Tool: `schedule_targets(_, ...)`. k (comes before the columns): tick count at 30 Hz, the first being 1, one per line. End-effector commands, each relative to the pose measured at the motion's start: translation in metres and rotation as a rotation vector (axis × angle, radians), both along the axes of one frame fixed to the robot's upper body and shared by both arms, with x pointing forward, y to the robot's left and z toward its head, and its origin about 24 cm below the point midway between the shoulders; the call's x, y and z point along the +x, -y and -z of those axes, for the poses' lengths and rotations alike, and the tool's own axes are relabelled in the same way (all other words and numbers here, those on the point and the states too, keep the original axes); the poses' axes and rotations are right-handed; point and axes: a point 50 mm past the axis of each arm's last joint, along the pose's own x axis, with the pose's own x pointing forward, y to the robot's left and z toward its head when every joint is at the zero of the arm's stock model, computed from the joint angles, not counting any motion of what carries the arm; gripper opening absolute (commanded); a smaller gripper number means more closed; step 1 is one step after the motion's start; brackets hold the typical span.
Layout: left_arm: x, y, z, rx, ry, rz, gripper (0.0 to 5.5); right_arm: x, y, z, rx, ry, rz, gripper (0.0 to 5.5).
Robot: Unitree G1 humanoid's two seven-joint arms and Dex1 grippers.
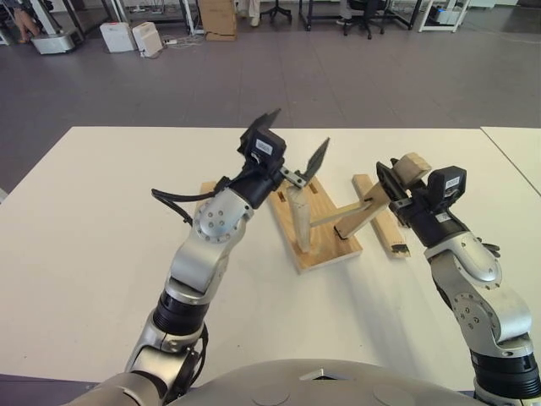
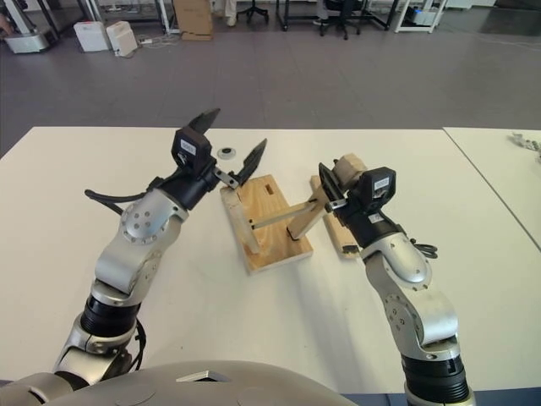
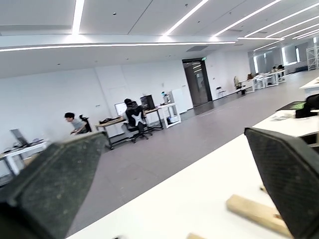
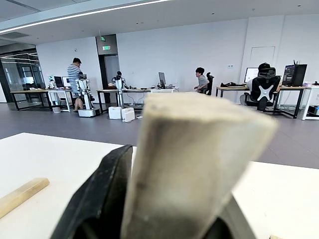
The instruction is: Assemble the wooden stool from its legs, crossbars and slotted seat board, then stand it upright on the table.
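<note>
The slotted seat board (image 1: 334, 252) lies flat in the middle of the table. One wooden leg (image 1: 300, 218) stands on it, tilted, and a thin crossbar (image 1: 325, 218) joins it to a second leg (image 1: 365, 210). My right gripper (image 1: 401, 181) is shut on the upper end of that second leg (image 4: 189, 159), which slants down toward the board. My left gripper (image 1: 292, 142) hangs open just above the standing leg, its fingertips (image 3: 286, 174) wide apart with nothing between them. Another wooden piece (image 1: 387, 228) lies flat on the table, under the held leg.
A small round grey disc (image 2: 226, 152) rests on the table behind the board. A second table's edge (image 1: 516, 148) is at the far right. Bare tabletop stretches to the left and along the front.
</note>
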Motion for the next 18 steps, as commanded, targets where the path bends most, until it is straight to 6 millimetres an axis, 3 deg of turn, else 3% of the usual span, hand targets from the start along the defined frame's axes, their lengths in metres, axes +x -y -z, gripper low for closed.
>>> schedule_targets(1,0.003,-0.009,-0.028,-0.122,0.024,-0.01,5.07,-0.009,0.003,0.033,-0.094,-0.148,-0.049,1.21)
schedule_targets(4,-0.008,-0.008,-0.049,-0.192,0.053,0.075,5.07,-0.008,0.005,0.027,-0.065,-0.109,-0.058,1.21)
schedule_targets(6,-0.017,-0.012,-0.048,-0.173,0.037,0.113,5.07,-0.006,0.006,0.024,-0.055,-0.096,-0.06,1.21)
schedule_targets(10,-0.032,-0.019,-0.016,-0.098,-0.097,0.176,5.07,-0.002,0.007,0.027,-0.079,-0.111,-0.066,1.21)
schedule_targets(14,-0.031,-0.014,0.015,-0.01,-0.193,0.189,5.07,0.001,0.008,0.029,-0.081,-0.121,-0.064,1.21)
schedule_targets(18,-0.032,-0.007,0.023,0.016,-0.19,0.188,5.07,0.002,0.006,0.025,-0.078,-0.106,-0.075,1.21)
